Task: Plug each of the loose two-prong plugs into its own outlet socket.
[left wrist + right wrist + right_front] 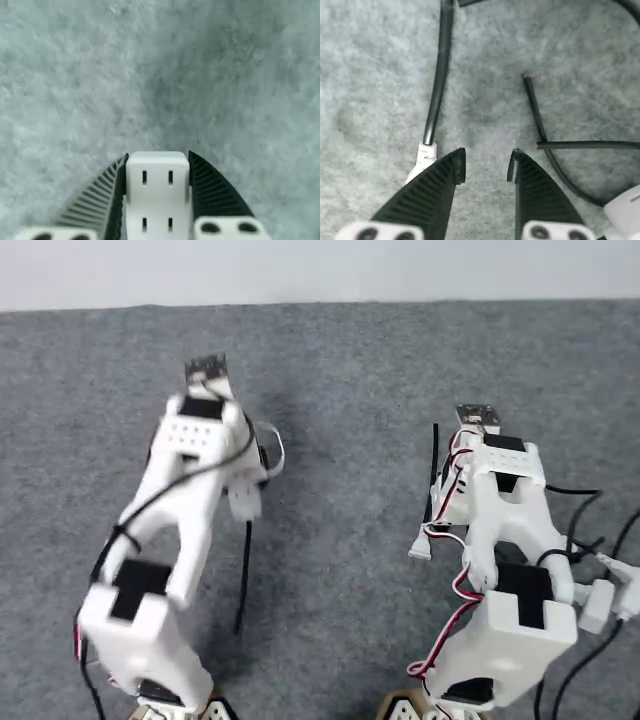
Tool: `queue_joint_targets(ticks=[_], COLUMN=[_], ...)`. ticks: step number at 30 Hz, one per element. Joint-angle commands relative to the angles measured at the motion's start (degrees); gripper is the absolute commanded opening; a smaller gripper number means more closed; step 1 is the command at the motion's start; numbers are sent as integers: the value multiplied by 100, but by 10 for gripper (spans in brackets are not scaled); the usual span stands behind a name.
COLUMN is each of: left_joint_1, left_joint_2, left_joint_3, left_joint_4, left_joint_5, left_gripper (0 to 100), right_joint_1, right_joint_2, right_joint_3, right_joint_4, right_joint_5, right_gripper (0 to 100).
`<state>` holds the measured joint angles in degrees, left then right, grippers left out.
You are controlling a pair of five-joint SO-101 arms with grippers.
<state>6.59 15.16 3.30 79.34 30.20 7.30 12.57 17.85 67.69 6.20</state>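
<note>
Two grippers are sharing the work over a grey felt-covered table (350, 370). The left gripper (157, 156) is clamping a white plastic outlet block (157, 192) between its ribbed black jaws, with the slotted face turned outward, apparently to present steady sockets for a plug. The right gripper (486, 162) is hanging empty above the felt, jaws spread. A white plug (422, 161) on a black cord (439, 75) is lying just beside one jaw, outside the gap, its prongs hidden and not yet grasped.
</note>
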Motion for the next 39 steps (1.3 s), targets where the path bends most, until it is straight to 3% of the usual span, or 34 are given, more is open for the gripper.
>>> queue_joint_targets(ticks=[1,6,11,16,19,21,27,31,35,39], left_joint_1=[176,343,607,862,932,976,862,352,-273,-457], left_joint_2=[-1477,-1398,-1204,-1389,-1916,-2382,-4114,-5108,-5626,-5635], left_joint_3=[2211,3178,3037,3266,3705,4031,4963,5455,5815,5877], left_joint_4=[-1723,-2426,-2084,-2092,-2127,-2242,-2321,-2330,-2708,-2857], left_joint_5=[-26,-484,-1231,-905,-721,-826,-1222,-1556,-1626,-1793], left_gripper=[12,12,23,216,365,409,405,404,404,404], right_joint_1=[40,40,40,22,22,22,22,-75,-426,-840], right_joint_2=[-286,-277,-277,-215,-57,4,-4,-251,-629,-690], right_joint_3=[-26,-18,-18,-18,-123,-211,-237,-220,44,202], right_joint_4=[-84,-92,-92,-92,-75,-40,-40,180,233,-13], right_joint_5=[-53,-53,-53,-44,-35,-35,325,563,-281,-1284], right_gripper=[133,133,133,133,134,134,130,129,129,129])
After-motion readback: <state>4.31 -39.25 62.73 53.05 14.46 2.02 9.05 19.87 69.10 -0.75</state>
